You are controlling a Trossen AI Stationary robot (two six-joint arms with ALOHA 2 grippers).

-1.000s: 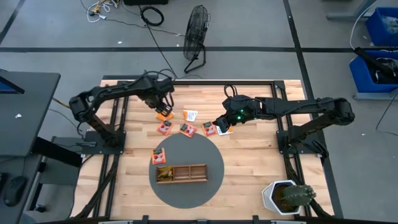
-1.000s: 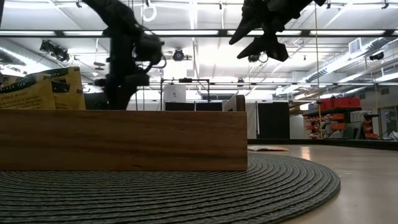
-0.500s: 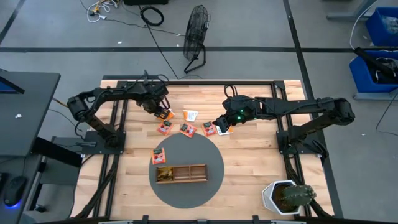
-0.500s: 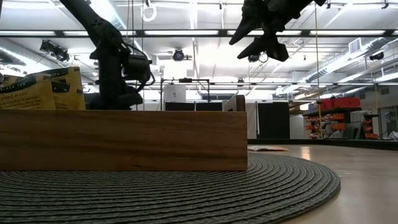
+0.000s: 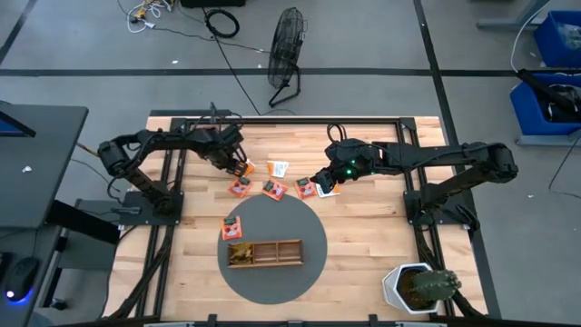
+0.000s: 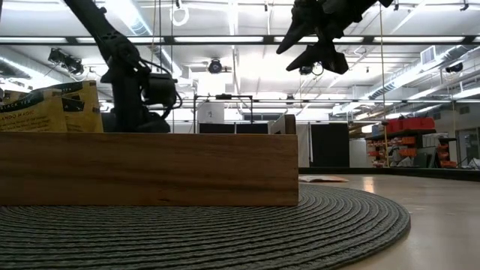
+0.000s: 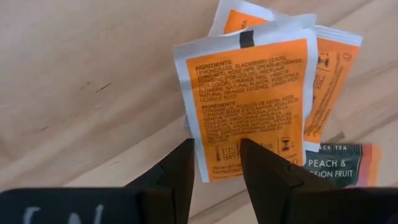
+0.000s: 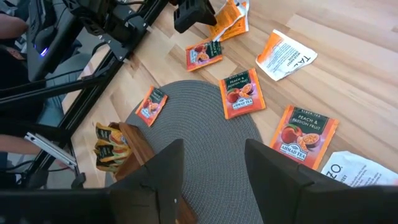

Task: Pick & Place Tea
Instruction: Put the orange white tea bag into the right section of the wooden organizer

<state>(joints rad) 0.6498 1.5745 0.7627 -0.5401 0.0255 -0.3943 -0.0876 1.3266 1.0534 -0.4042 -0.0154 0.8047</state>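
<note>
Left wrist view showed the left pincer (image 7: 214, 163) low over the bench (image 7: 81, 68), its fingers narrowly parted and straddling the near edge of an orange sachet (image 7: 252, 102) lying flat (nothing gripped yet, by my reading). The sachet's long side ran straight ahead of the fingers. It topped a small pile. The right pincer (image 8: 211, 163) hung open, empty, above other sachets, farther off.

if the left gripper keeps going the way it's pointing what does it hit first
Most likely the orange tea sachet lying back side up on the wooden table. The left gripper is open, its fingers straddling that sachet's near edge, with more sachets tucked under it. How far above it the fingertips stand is unclear.
</note>
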